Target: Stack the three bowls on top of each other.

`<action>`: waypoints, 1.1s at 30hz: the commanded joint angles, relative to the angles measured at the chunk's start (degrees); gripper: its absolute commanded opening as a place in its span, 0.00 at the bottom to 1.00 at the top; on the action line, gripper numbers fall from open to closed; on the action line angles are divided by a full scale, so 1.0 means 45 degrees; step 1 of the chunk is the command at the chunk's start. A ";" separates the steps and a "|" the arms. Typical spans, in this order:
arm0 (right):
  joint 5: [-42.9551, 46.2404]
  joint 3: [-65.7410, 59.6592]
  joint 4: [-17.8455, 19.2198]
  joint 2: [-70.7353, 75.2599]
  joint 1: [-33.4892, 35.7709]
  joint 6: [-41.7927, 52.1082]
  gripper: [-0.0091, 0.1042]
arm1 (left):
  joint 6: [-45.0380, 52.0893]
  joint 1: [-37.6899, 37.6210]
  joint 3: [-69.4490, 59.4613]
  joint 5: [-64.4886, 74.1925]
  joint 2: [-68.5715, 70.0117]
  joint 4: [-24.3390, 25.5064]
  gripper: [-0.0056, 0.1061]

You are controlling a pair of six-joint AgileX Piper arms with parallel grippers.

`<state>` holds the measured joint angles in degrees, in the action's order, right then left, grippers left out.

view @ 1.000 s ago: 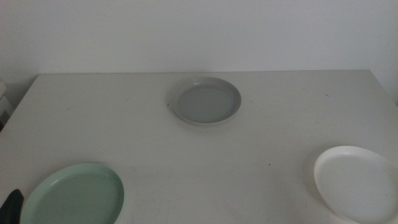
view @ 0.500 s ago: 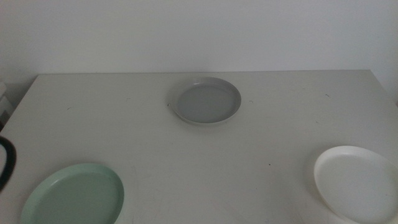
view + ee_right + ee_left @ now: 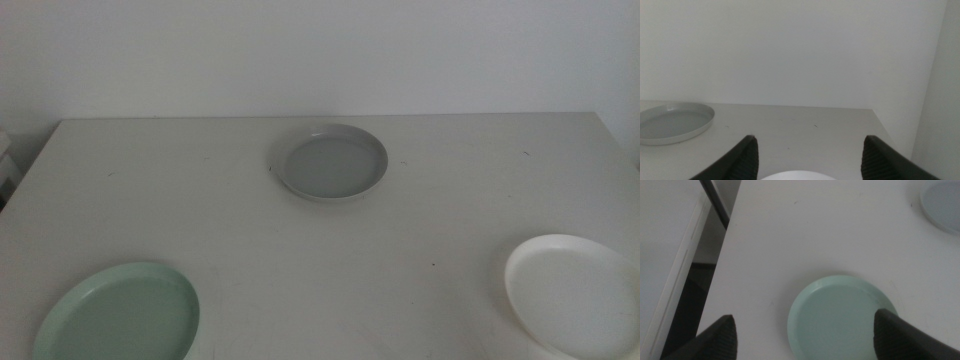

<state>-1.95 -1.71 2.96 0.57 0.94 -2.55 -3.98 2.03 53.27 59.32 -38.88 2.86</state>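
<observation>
Three bowls lie apart on the white table. The grey bowl (image 3: 334,163) sits at the far middle, the mint green bowl (image 3: 120,315) at the near left, the white bowl (image 3: 574,293) at the near right. Neither arm shows in the middle view. The left gripper (image 3: 807,332) hangs open above the mint green bowl (image 3: 840,317), its jaws wide to either side of it. The right gripper (image 3: 810,155) is open too, well above the table, with the white bowl's (image 3: 797,175) rim just showing between its jaws and the grey bowl (image 3: 672,122) farther off.
The table's left edge (image 3: 722,265) runs close beside the mint green bowl, with a drop to the dark floor and a white shelf beyond. A plain white wall stands behind the table. The table's far right corner (image 3: 872,112) lies beyond the right gripper.
A dark piece of the left arm showed at the middle view's left edge, low at first, then higher; now it is out of that view. The bowls have not moved.
</observation>
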 commanded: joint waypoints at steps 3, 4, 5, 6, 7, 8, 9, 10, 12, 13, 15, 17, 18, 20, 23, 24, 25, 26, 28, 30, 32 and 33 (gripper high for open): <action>0.0936 0.0102 0.0171 0.0346 -0.0049 0.0067 0.54 | -0.0145 -0.0084 0.0719 0.0308 -0.0761 -0.0133 0.99; 0.0936 0.0102 0.0171 0.0346 -0.0049 0.0067 0.54 | -0.0145 -0.0084 0.0699 0.0308 -0.0855 -0.0133 0.99; 0.0936 0.0102 0.0171 0.0346 -0.0049 0.0067 0.54 | -0.0145 -0.0084 0.0699 0.0322 -0.0926 -0.0133 0.99; 0.0936 0.0102 0.0171 0.0346 -0.0049 0.0067 0.54 | -0.0145 -0.0084 0.0699 0.0322 -0.0978 -0.0120 0.99; 0.0936 0.0102 0.0171 0.0346 -0.0049 0.0067 0.54 | -0.0145 -0.0084 0.0699 0.0337 -0.1022 -0.0120 0.99; 0.0936 0.0102 0.0171 0.0346 -0.0049 0.0067 0.54 | -0.0145 -0.0084 0.0699 0.0337 -0.1022 -0.0120 0.99; 0.0936 0.0102 0.0171 0.0346 -0.0049 0.0067 0.54 | -0.0145 -0.0084 0.0699 0.0336 -0.1024 -0.0085 0.99; 0.0936 0.0102 0.0171 0.0346 -0.0049 0.0067 0.54 | -0.0145 -0.0084 0.0699 0.0336 -0.1024 -0.0044 0.99; 0.0936 0.0102 0.0171 0.0346 -0.0049 0.0067 0.54 | -0.0145 -0.0084 0.0699 0.0290 -0.1024 -0.0499 0.99; 0.0936 0.0102 0.0171 0.0346 -0.0049 0.0067 0.54 | -0.0145 -0.0084 0.0699 0.0390 -0.1055 -0.0553 0.99; 0.0936 0.0102 0.0171 0.0346 -0.0049 0.0067 0.54 | -0.0145 -0.0084 0.0699 0.0699 -0.1296 -0.0553 0.99; 0.0936 0.0102 0.0171 0.0346 -0.0049 0.0067 0.54 | -0.0145 -0.0070 0.0699 0.1113 -0.1575 -0.0466 0.98; 0.0936 0.0102 0.0171 0.0346 -0.0049 0.0067 0.54 | -0.0131 -0.0070 0.0699 0.1227 -0.1765 -0.0466 0.97; 0.0936 0.0102 0.0171 0.0346 -0.0049 0.0067 0.54 | 0.0014 -0.0070 0.0699 0.1301 -0.2110 -0.0635 0.94; 0.0936 0.0102 0.0171 0.0346 -0.0049 0.0067 0.54 | 0.0633 -0.0070 0.0699 0.1314 -0.2667 -0.0809 0.88; 0.0936 0.0102 0.0171 0.0346 -0.0049 0.0067 0.54 | 0.0719 -0.0070 0.0699 0.1314 -0.2838 -0.0809 0.86; 0.0936 0.0102 0.0171 0.0346 -0.0049 0.0067 0.54 | 0.0884 -0.0070 0.0699 0.1314 -0.3001 -0.0809 0.85; 0.0936 0.0102 0.0171 0.0346 -0.0049 0.0067 0.54 | 0.0884 -0.0070 0.0699 0.1326 -0.3130 -0.0809 0.85; 0.0936 0.0102 0.0171 0.0346 -0.0049 0.0067 0.54 | 0.1138 -0.0070 0.0699 0.1393 -0.3463 -0.0798 0.85; 0.0936 0.0102 0.0171 0.0346 -0.0049 0.0067 0.54 | 0.1294 -0.0070 0.0699 0.1380 -0.3783 -0.0798 0.85; 0.0936 0.0102 0.0171 0.0346 -0.0049 0.0067 0.54 | 0.1371 -0.0070 0.0699 0.1288 -0.4160 -0.0798 0.85; 0.0936 0.0102 0.0171 0.0346 -0.0049 0.0067 0.54 | 0.1439 -0.0070 0.0699 0.1264 -0.4355 -0.0798 0.85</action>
<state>-1.95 -1.71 2.96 0.57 0.94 -2.55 2.12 2.03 54.73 67.11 -57.88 0.00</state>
